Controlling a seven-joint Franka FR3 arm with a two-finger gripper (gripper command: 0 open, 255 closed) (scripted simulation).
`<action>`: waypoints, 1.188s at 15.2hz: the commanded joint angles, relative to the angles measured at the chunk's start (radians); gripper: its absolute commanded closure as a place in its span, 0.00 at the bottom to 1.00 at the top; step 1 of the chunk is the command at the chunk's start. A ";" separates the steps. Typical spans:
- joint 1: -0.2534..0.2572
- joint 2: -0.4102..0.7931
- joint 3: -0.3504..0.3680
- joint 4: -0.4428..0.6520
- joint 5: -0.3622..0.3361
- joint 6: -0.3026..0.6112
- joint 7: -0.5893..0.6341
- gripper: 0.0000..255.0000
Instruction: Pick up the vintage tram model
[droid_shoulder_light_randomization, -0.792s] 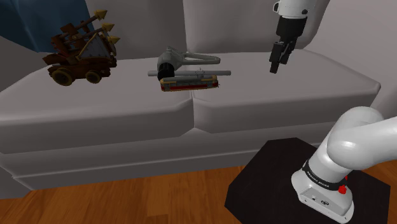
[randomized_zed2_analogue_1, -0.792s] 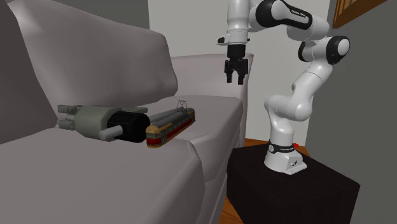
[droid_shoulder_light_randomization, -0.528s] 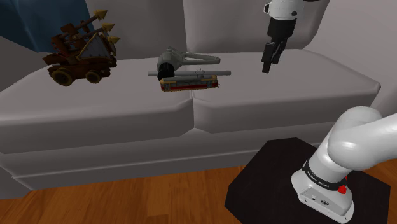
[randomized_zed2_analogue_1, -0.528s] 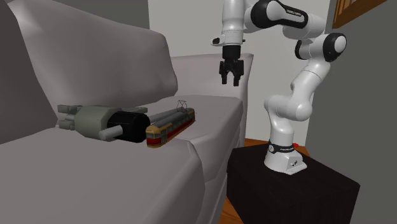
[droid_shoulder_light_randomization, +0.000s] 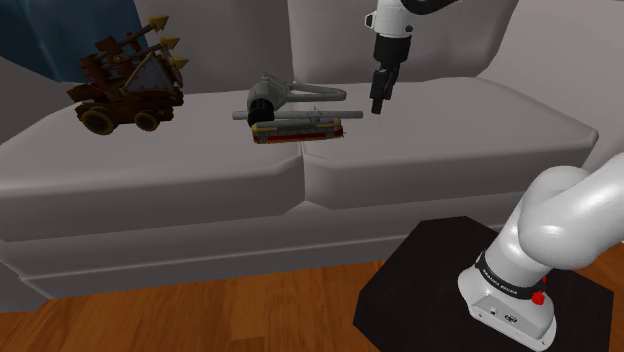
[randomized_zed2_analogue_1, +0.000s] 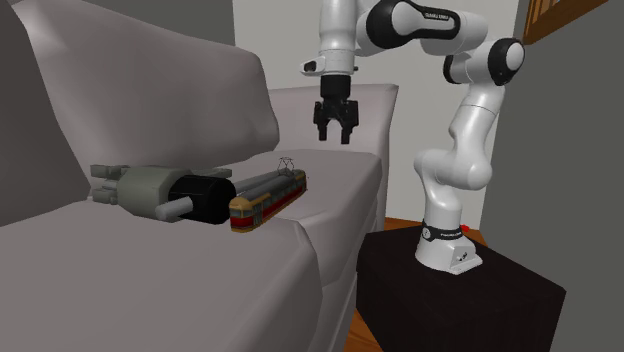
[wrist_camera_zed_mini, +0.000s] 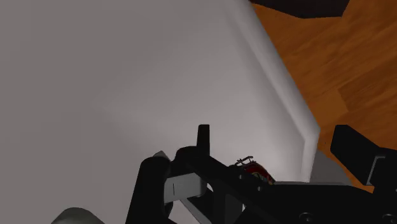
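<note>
Tram (droid_shoulder_light_randomization: 297, 129) lies on the sofa (droid_shoulder_light_randomization: 200, 170) seat, lower than the fingers (randomized_zed2_analogue_1: 322, 130) and off to their side, untouched. The gripper (droid_shoulder_light_randomization: 378, 102) hangs above the cushion, fingers spread and empty. A grey dryer (droid_shoulder_light_randomization: 275, 92) lies just beside the tram, farther from the fingers. A brown cart (droid_shoulder_light_randomization: 125, 85) sits well beyond both.

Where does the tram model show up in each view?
Shoulder view: tram model mid-seat on the grey sofa, just in front of a grey device.
Second exterior view: tram model left of centre, beside that device.
Wrist view: its red end peeks out between the open jaws.
Shared landmark: the sofa seat.
</note>
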 joint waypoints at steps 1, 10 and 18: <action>0.017 0.066 0.003 0.039 0.007 0.034 -0.033 0.00; 0.080 0.362 0.035 0.285 0.035 0.112 -0.173 0.00; 0.118 0.560 0.072 0.481 0.041 0.133 -0.255 0.00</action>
